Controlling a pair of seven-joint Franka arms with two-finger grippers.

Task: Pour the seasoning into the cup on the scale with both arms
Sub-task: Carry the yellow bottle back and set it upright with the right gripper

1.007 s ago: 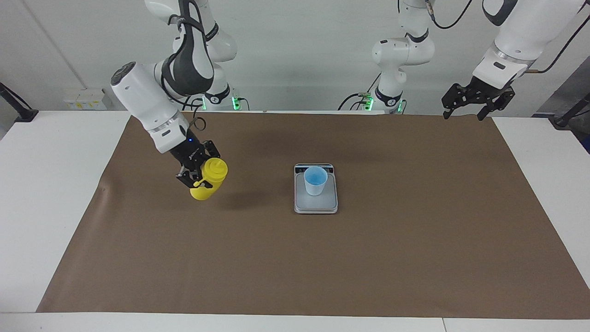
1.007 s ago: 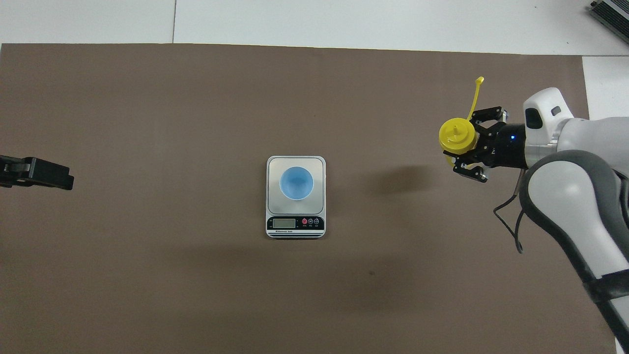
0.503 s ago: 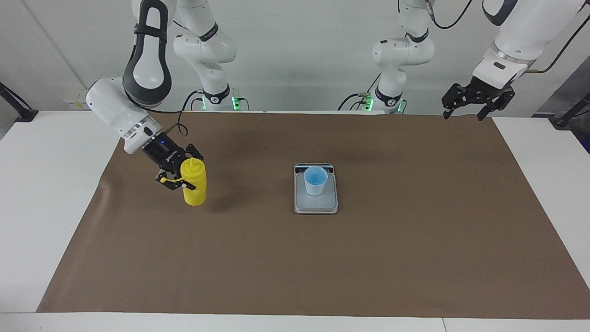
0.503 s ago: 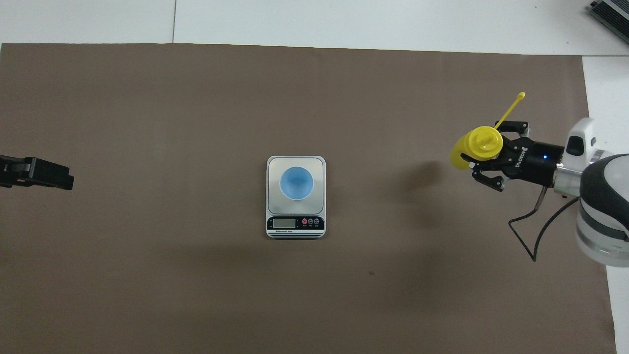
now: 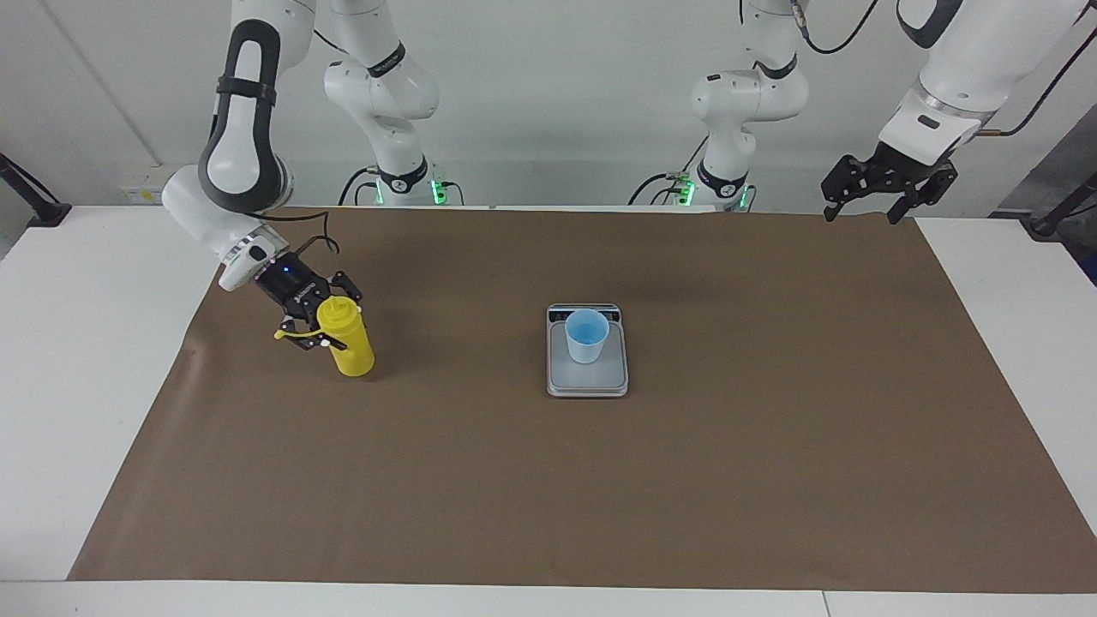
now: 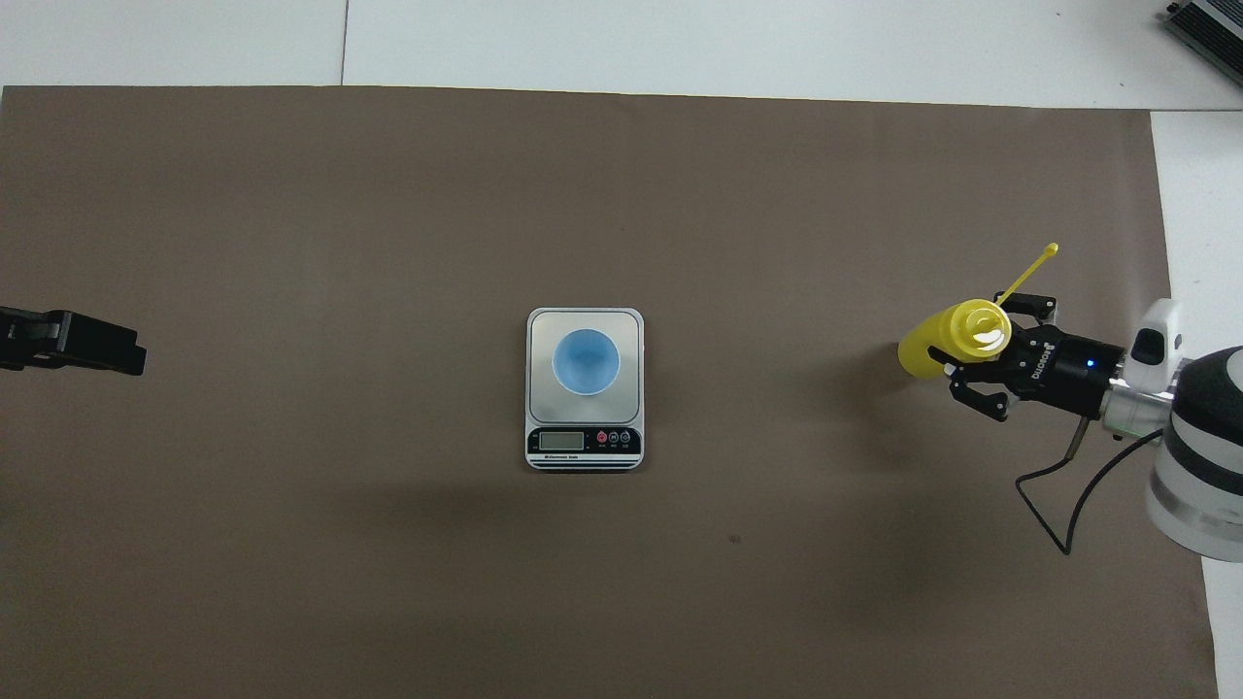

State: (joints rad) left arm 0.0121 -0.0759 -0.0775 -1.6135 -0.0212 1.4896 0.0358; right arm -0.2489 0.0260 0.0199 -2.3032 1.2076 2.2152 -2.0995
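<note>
overhead view puts the scale (image 6: 585, 388) at the middle of the brown mat (image 6: 388, 214), display strip toward the robots, with the cup (image 6: 586, 362) upright on its weighing plate. the seasoning (image 6: 947, 345) is at about three o'clock from the cup in this view, well apart from it, toward the right arm's end of the table (image 6: 680, 39).

the right pincer (image 6: 981, 357) is clamped on the bottle's upper part, just under the nozzle. in the facing view the same right pincer (image 5: 319, 324) grips the seasoning (image 5: 345, 341) from the side; the bottle stands nearly upright, its long axis close to vertical with the top leaning a little toward the right arm. its base seems to touch or almost touch the mat, though i cannot tell which. the small cap hangs free on its tether (image 6: 1029, 270), so the nozzle looks uncovered.

the left pincer (image 5: 887, 184) waits with its fingers apart, high over the middle of the mat's edge at the left arm's end, holding nothing; only its tip shows in the overhead view.

the coming move, as i judge it, is to set the bottle down on the mat about where it is and let go. the cup (image 5: 586, 336) lies at about three o'clock from the bottle in the facing view. the right arm is plainly the nearer to the bottle, and the cup sits roughly between both arms.
</note>
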